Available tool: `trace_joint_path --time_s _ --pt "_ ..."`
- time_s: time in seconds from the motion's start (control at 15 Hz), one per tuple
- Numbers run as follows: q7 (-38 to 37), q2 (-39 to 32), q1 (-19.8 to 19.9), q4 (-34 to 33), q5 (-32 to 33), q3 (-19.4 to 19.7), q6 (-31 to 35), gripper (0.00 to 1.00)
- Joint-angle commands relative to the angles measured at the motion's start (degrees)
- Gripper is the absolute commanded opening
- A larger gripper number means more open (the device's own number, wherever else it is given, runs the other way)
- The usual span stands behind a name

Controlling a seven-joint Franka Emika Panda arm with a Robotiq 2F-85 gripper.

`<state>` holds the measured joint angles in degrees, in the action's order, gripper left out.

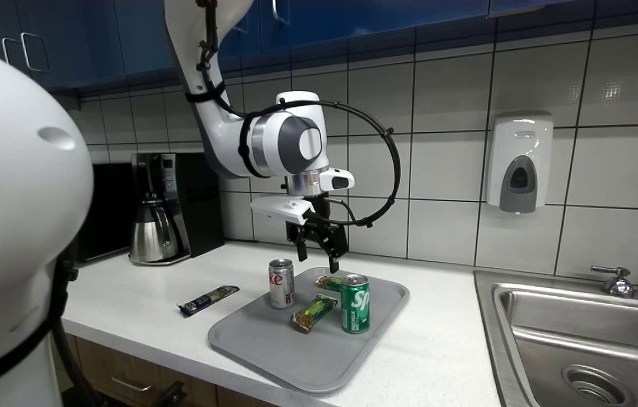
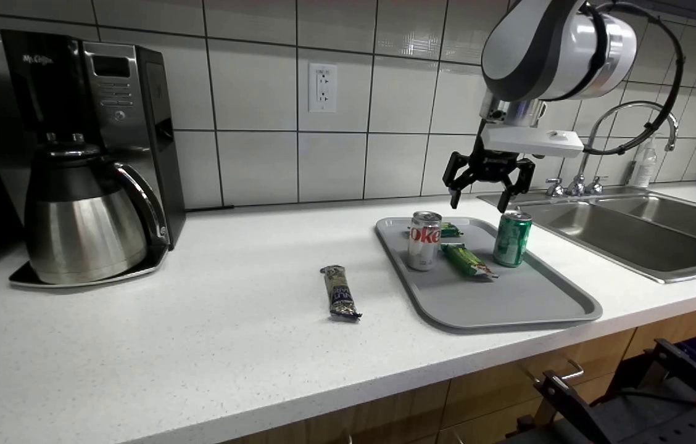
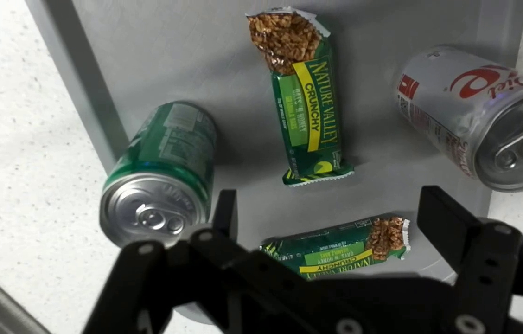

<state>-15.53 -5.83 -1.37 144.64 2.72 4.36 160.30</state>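
Our gripper (image 3: 328, 208) gapes wide, holding nothing, above the tray (image 3: 173, 60), near the bar (image 3: 335, 250) by its wall-side edge.

In an exterior view we see a speckled white countertop (image 2: 218, 364) bearing a grey tray (image 2: 521, 302), our clock face. On the counter, a nut bar (image 2: 340, 293) lies near nine o'clock, a coffee maker (image 2: 116, 132) stands well beyond it, and a sink (image 2: 625, 240) is set in toward three. On the tray we find a granola bar (image 2: 466, 261) at the centre, a second bar (image 2: 450, 230) at eleven, a silver can (image 2: 424, 248) at ten and a green can (image 2: 512, 240) at two, both upright.
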Motion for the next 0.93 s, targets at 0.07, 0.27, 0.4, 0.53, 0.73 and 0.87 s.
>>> trace_joint_path --time_s 0.07,0.27,0.4,0.53,0.73,0.87 --pt "1.0 -1.7 0.4 -1.7 1.0 -0.1 -1.6 1.00" --pt "1.1 -2.8 0.3 -2.3 1.0 0.0 -1.7 1.00" --pt "1.2 -3.6 0.3 -2.8 0.9 0.0 -1.7 1.00" --pt "1.3 -4.5 0.1 -3.4 0.8 0.0 -1.7 1.00" --pt "1.1 -6.0 -0.2 -4.4 1.0 0.1 -1.8 1.00" --pt "1.2 -7.0 -0.5 -5.0 1.0 0.2 -1.8 1.00"
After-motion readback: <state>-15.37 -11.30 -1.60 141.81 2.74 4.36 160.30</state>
